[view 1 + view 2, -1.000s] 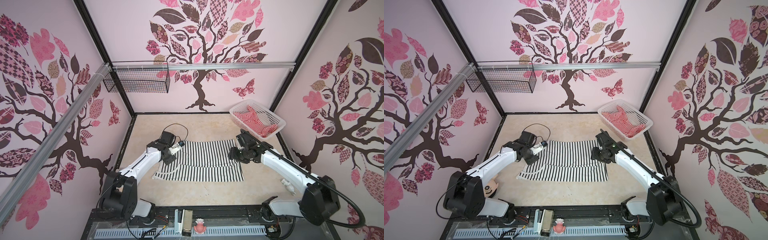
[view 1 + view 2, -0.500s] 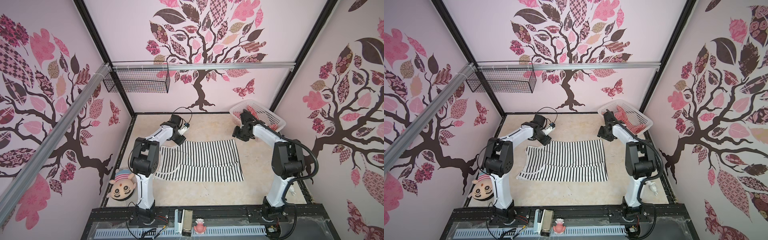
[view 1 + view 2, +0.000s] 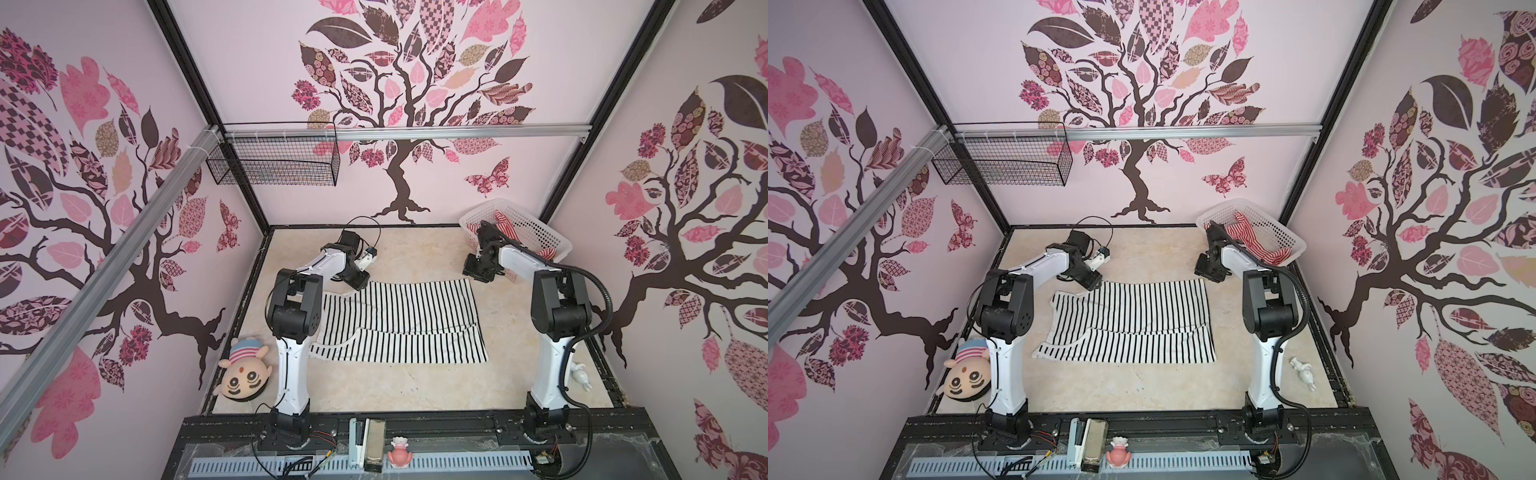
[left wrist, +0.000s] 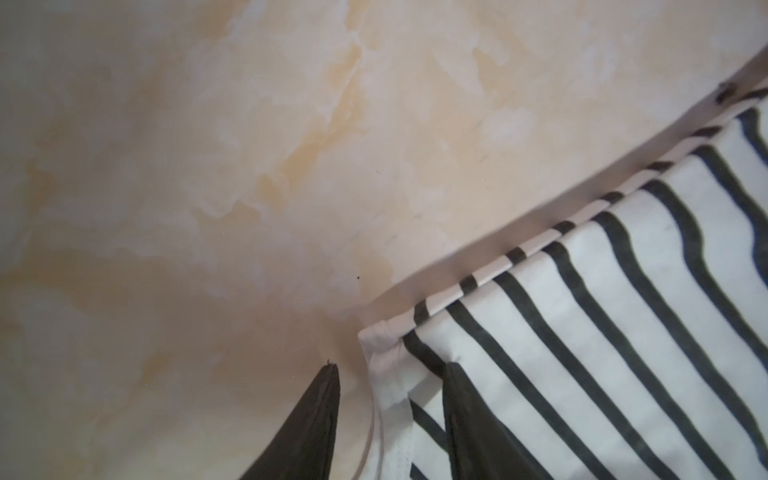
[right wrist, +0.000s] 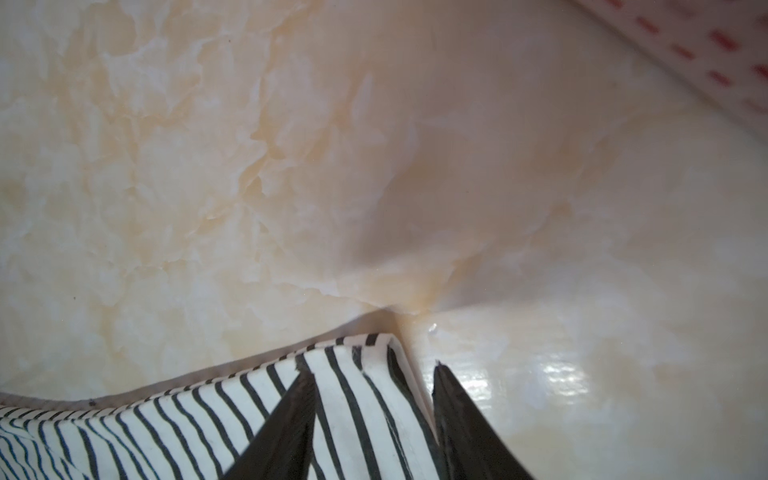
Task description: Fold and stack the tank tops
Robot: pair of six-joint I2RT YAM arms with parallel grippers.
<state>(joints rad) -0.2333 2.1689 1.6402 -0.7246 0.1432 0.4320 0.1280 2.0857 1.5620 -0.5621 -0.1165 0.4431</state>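
Our left gripper (image 4: 391,374) has its two dark fingers (image 4: 307,428) apart and clamped on nothing. One tip is over the bare table (image 4: 208,187) and the other over striped cloth. The white-trimmed corner of the black-and-white tank top (image 4: 582,332) lies in the gap between them. We cannot tell whether either tip presses the fabric.

Our right gripper (image 5: 372,370) stands the same way, with its fingers (image 5: 286,424) spread. One is above the stripes and the other above the glossy table just beside the cloth's edge, and the top's other far corner lies between them.

In both top views we see the two grippers low at the far edge of this top, the left one at its far-left corner and the right one at its far-right corner. The top lies spread in the middle of the table, with the strap end to the left and the straight hem to the right. An overlap line runs across its near part.

Behind the right gripper, in the far right corner, the white perforated basket (image 3: 544,239) holds the red-and-white tank top (image 3: 505,220), which is bunched up inside. It is well apart from the spread one.

A plush doll head (image 3: 245,374) lies by the left arm's base, and a small white figurine (image 3: 582,374) lies by the right arm's base.
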